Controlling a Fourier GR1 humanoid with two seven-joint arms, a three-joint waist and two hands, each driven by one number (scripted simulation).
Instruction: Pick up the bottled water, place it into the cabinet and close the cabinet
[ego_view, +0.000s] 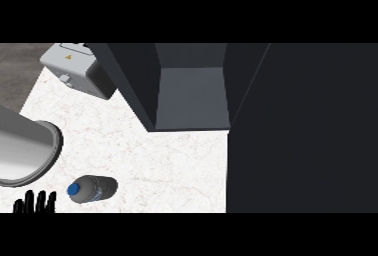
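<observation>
Presently, the bottle of water (92, 189), blue-capped and dark grey in body, is seen on the white marbled bench (148, 150), low at the left of the head view and apart from the tall dark grey cabinet (133, 80). Its cap is turned towards the view's left; whether it stands upright or lies tilted cannot be told. Just left of it, the black fingers of the left robot hand (35, 201) are shown at the lower edge, straight, pointed up and slightly spread, with nothing held and the bottle not touched. The cabinet is found open: a lighter grey inner shelf (193, 95) is exposed, and its wide dark door (303, 130) is swung out across the right of the view. A small light grey box with a yellow mark (74, 67) is set at the cabinet's left side. A large grey cylinder with a dark grey rim (26, 150) is seen above the hand.
</observation>
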